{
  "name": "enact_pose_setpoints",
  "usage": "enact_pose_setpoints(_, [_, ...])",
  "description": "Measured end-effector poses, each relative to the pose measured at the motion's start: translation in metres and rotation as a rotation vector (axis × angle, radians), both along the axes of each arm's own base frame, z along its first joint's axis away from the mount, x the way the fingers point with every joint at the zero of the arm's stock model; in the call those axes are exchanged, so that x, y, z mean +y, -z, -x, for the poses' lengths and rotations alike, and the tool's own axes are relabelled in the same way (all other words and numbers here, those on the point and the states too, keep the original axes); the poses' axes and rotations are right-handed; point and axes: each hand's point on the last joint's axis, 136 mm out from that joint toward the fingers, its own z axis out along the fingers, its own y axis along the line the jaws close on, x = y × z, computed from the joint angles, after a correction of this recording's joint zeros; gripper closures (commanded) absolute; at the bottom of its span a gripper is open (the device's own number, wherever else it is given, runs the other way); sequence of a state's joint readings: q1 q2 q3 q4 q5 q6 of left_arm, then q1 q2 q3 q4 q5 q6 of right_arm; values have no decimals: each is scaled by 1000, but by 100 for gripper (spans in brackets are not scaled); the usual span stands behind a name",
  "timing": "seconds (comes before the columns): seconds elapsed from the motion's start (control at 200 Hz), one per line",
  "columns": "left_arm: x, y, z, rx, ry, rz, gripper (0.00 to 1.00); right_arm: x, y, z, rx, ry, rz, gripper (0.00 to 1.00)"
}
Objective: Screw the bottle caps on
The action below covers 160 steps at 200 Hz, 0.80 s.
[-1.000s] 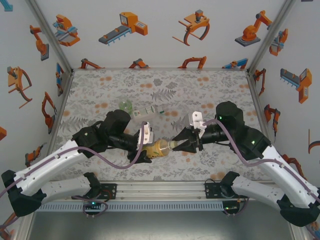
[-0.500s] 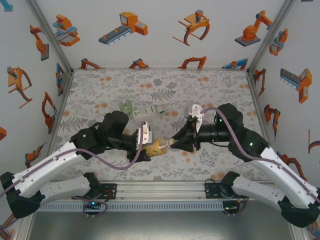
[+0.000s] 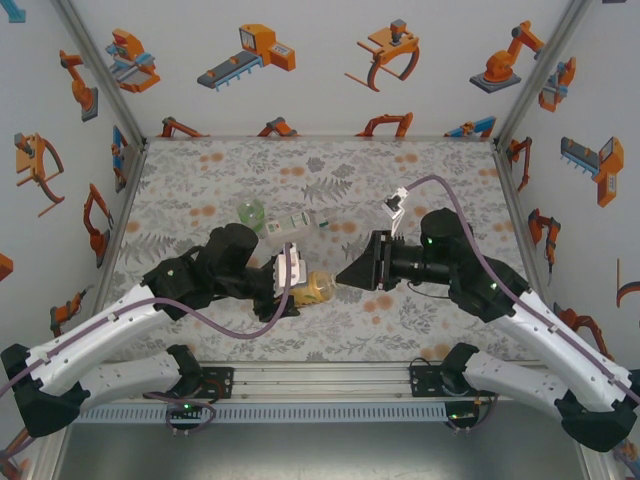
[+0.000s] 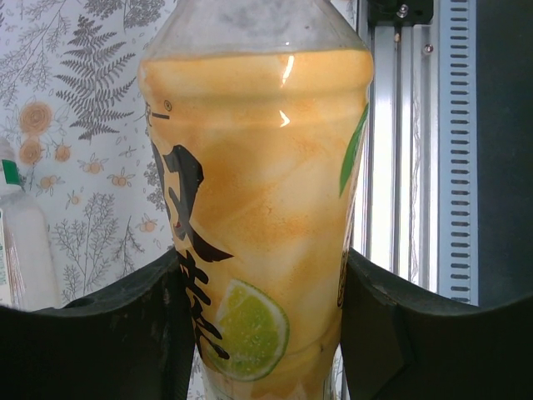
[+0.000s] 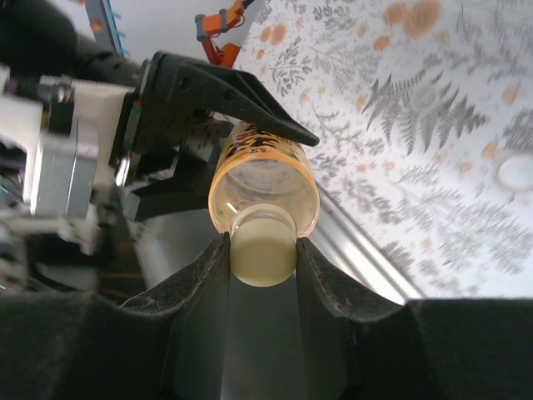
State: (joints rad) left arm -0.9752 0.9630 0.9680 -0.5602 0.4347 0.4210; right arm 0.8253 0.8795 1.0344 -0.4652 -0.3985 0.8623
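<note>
The amber bottle (image 3: 312,288) with the yellow label (image 4: 258,208) lies level above the mat, neck pointing right. My left gripper (image 3: 292,290) is shut on its body, and both fingers (image 4: 108,333) press the label's sides. My right gripper (image 3: 345,274) is shut on a pale bottle cap (image 5: 263,247) that sits on this bottle's neck (image 5: 263,179). The cap is pinched between the two black pads (image 5: 204,267). The clear bottle (image 3: 296,224) with a green-white label and the squat green bottle (image 3: 250,212) lie on the mat behind the left arm.
The metal rail (image 3: 330,378) runs along the near edge under the held bottle. The clear bottle's side (image 4: 21,242) is close to the left gripper.
My right wrist has rolled about the cap, so its camera mount has swung up and away. The held bottle and left gripper have barely moved, while the right gripper has shifted slightly back. Both grips are unchanged.
</note>
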Motion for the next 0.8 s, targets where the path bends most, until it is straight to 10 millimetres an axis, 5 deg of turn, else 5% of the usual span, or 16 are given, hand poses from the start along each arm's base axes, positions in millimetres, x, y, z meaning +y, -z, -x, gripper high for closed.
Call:
enact_pose_setpoints(0.325, [3,9,2,1,10,-30,100,-4,31,-2,461,205,-28,100])
enact_pose_setpoints(0.536, [2,21,3,26,28,-68,100,-5,43,-1,530,228,61,83])
enact_pose_setpoints(0.801, [-2,29,4,38,60,-100,100,-7,50,1,523,205,161,90])
